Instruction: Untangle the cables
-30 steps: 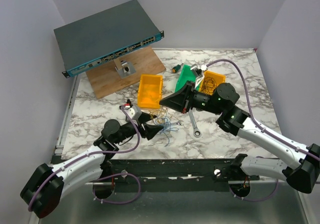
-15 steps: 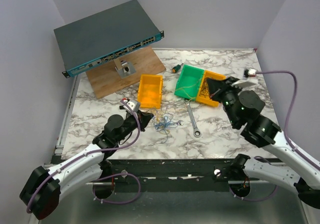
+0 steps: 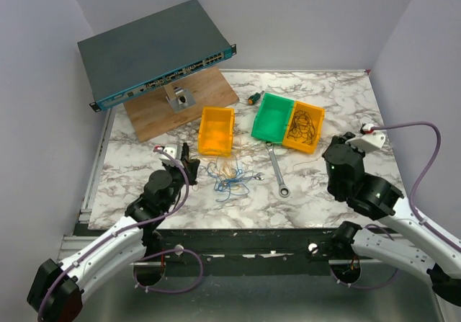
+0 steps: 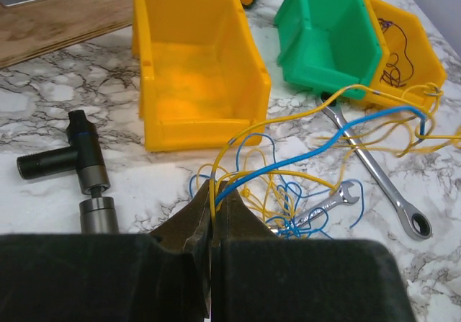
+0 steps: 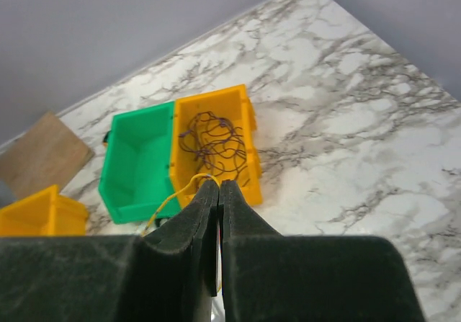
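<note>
The cables [image 3: 229,174] lie as a loose tangle of thin blue and yellow wires on the marble table, between the bins and the near edge. In the left wrist view the cables [image 4: 288,185] spread over a small wrench. My left gripper [image 3: 191,163] sits at the tangle's left edge. Seen in its own view, the left gripper [image 4: 214,192] is shut on a yellow and a blue strand. My right gripper [image 3: 330,153] is off to the right of the bins. In the right wrist view, the right gripper [image 5: 219,184] is shut on one yellow wire [image 5: 173,196] that trails left.
An empty yellow bin [image 3: 216,131], a green bin [image 3: 272,117] and a yellow bin holding dark wires [image 3: 306,126] stand behind the tangle. A ratchet wrench [image 3: 277,169] lies right of it. A black fitting [image 4: 79,160] lies left. A network switch [image 3: 155,52] and wooden board [image 3: 180,106] sit at back left.
My left gripper closed on the tangle's strands and drew back left. My right arm swung from over the bins to the right side, a yellow wire trailing from it.
</note>
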`<move>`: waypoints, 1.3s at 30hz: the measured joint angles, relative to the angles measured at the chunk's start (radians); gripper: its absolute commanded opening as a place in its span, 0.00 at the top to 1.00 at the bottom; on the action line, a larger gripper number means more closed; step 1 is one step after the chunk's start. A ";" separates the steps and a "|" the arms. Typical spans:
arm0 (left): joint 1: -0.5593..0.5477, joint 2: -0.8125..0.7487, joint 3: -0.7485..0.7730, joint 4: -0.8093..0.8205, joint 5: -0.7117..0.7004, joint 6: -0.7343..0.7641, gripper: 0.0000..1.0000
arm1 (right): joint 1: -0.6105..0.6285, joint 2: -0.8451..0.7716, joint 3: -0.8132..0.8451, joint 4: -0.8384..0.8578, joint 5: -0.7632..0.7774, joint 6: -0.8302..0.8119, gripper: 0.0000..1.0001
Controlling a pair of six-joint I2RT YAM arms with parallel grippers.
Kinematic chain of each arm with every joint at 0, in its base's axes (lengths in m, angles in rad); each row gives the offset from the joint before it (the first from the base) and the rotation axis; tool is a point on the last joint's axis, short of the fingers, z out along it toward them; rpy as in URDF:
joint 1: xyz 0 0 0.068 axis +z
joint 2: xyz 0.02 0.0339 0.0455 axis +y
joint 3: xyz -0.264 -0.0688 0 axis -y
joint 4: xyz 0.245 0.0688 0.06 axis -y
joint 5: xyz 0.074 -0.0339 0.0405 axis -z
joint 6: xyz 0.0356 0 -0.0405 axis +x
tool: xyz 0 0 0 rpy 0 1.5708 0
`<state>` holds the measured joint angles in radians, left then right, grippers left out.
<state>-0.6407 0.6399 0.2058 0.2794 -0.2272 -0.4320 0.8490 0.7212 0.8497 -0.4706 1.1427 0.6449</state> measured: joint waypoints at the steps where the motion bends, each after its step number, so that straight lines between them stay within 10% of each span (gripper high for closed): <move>1: 0.000 -0.014 -0.003 -0.003 -0.013 -0.005 1.00 | 0.000 0.007 0.000 -0.030 0.020 0.019 0.93; 17: 0.000 -0.275 -0.080 -0.081 -0.212 -0.097 1.00 | 0.000 0.077 0.121 -0.266 0.183 0.136 0.90; 21: 0.000 -0.276 -0.100 -0.039 -0.158 -0.066 1.00 | 0.000 0.068 0.049 -0.114 -0.012 -0.003 0.40; 26: 0.004 -0.206 -0.100 0.020 -0.022 -0.015 1.00 | 0.000 0.052 -0.135 0.038 -0.371 -0.141 0.16; 39: 0.004 -0.198 -0.099 0.061 0.087 0.021 1.00 | 0.002 0.414 -0.227 0.483 -1.144 -0.299 0.23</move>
<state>-0.6365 0.4416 0.1066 0.3405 -0.1398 -0.4114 0.8509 1.1351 0.6224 0.0128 -0.0010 0.3462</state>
